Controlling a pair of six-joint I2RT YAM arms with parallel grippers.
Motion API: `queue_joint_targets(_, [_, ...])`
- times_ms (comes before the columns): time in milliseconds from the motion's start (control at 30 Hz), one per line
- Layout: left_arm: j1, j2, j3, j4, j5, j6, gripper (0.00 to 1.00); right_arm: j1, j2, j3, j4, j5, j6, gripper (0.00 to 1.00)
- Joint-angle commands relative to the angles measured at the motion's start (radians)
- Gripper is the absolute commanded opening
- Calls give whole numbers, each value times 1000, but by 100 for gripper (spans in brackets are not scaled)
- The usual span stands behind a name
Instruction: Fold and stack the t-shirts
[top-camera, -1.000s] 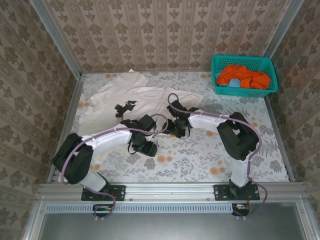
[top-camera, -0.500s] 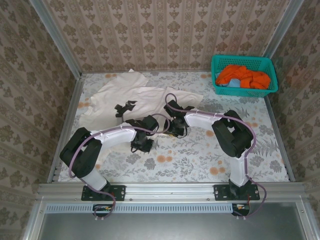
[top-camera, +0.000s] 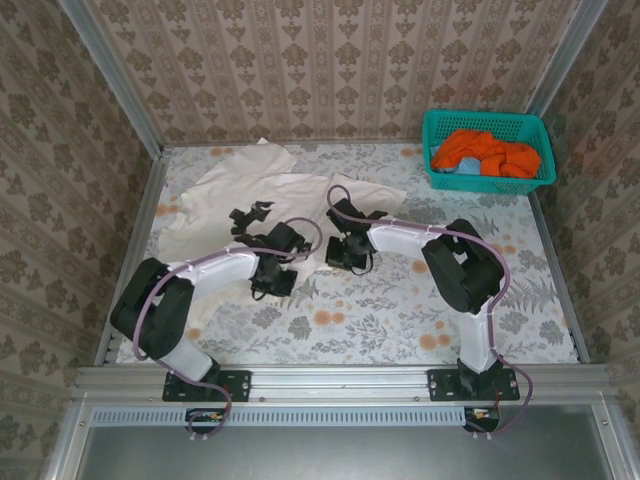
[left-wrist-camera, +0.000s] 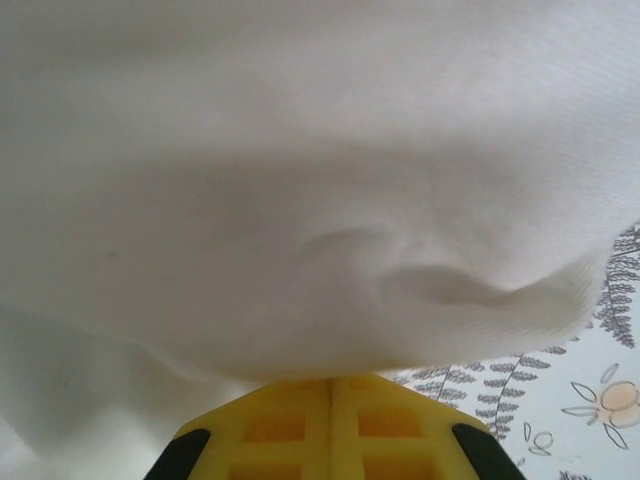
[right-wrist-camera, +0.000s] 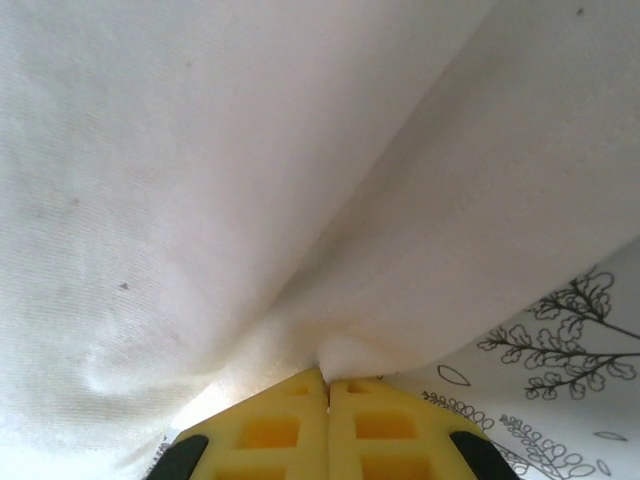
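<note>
Now left hand (left-wrist-camera: 332, 381) and right hand (right-wrist-camera: 327, 378), closed, pinch near edge of cream t-shirt (top-camera: 285, 195).

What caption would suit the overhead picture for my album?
Left and right jaws clamp a cream t-shirt; orange shirts wait in a teal basket.

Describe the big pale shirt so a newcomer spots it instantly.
On the floral table, look at the far left half. The cream-white t-shirt lies spread there. Unlike the orange shirts in the teal basket, it is pale with black marks.
</note>
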Motion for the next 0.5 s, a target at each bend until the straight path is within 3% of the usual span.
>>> queue_joint_targets(0, [68, -100, 0, -3, 135, 8, 0, -41, -88, -15, -47, -41, -69, 0])
queue_joint_targets(233, [288, -217, 19, -18, 522, 4, 0, -163, -230, -23, -239, -113, -178, 0])
queue_joint_targets(367, [359, -204, 37, -22, 686, -5, 0, -221, -249, 23, -332, -189, -219, 0])
queue_joint_targets(467, [373, -137, 38, -28, 765, 8, 9, -238, -224, 78, -411, -197, -266, 1])
